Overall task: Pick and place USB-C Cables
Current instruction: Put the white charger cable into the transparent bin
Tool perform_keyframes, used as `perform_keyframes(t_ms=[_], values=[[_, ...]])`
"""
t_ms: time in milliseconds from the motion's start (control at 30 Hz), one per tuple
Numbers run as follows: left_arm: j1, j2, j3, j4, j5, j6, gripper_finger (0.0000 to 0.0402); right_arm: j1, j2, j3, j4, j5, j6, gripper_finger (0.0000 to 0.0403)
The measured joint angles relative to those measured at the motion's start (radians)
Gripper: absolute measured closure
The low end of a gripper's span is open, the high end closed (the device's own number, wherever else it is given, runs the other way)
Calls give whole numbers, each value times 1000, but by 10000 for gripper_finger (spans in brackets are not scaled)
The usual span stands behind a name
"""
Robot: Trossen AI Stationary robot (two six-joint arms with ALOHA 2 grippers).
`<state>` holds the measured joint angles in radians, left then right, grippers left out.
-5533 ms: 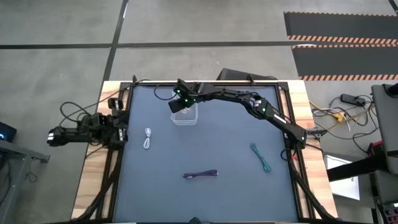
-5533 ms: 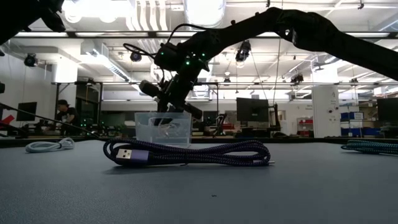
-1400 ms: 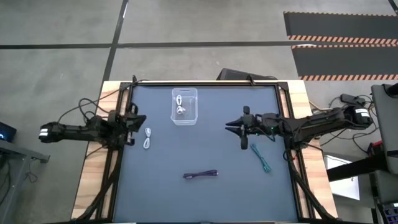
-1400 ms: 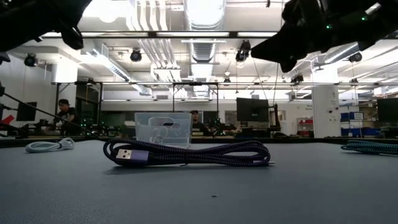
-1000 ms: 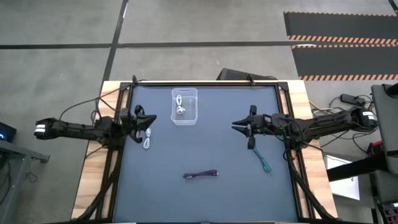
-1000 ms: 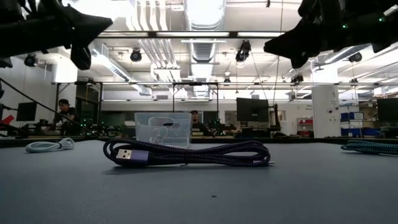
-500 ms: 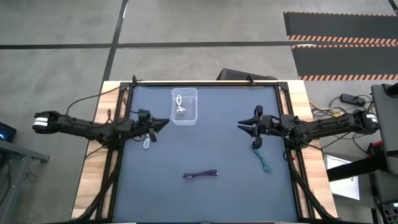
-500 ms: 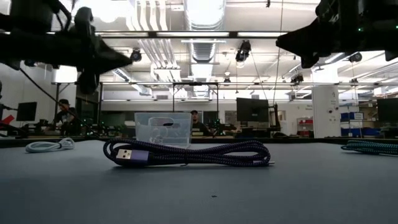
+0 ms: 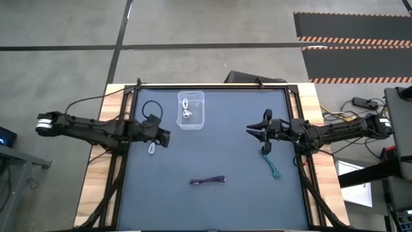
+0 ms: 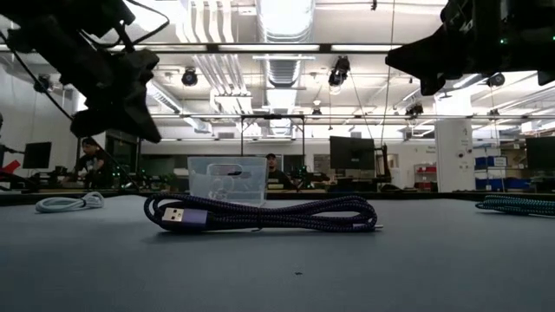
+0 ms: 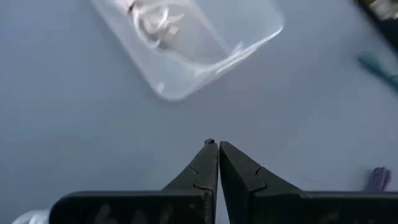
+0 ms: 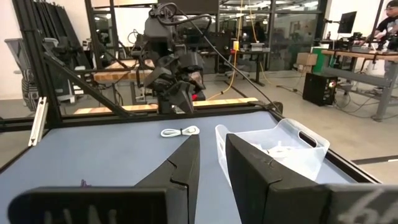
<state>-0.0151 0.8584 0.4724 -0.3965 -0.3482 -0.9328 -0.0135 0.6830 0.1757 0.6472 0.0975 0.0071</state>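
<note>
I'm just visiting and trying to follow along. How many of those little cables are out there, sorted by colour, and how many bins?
White cables: 2, one inside the clear bin at, one on the mat under the left gripper
Teal-green cable: 1, near the right gripper
Dark purple cable: 1
Clear bins: 1
Total: 4 cables and 1 bin

Grey concrete floor [image 9: 58, 71] around the table [image 9: 212, 206], hazard-striped mats [image 9: 351, 38] at one corner. Beyond, bright ceiling lights [image 10: 282, 13], ducts [image 10: 208, 69], workbenches [image 12: 351, 59], monitors [image 10: 351, 153].
</note>
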Motion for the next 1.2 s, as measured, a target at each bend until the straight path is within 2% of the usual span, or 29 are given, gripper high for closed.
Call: perform_keyframes(t_ms=[333,1200], values=[[-49,37,38,-190,60,-142,402,0,-12,0,-7,-27,-40,335],[-53,81,31,-188,60,-160,402,0,-170,-67,-8,-19,-62,335]])
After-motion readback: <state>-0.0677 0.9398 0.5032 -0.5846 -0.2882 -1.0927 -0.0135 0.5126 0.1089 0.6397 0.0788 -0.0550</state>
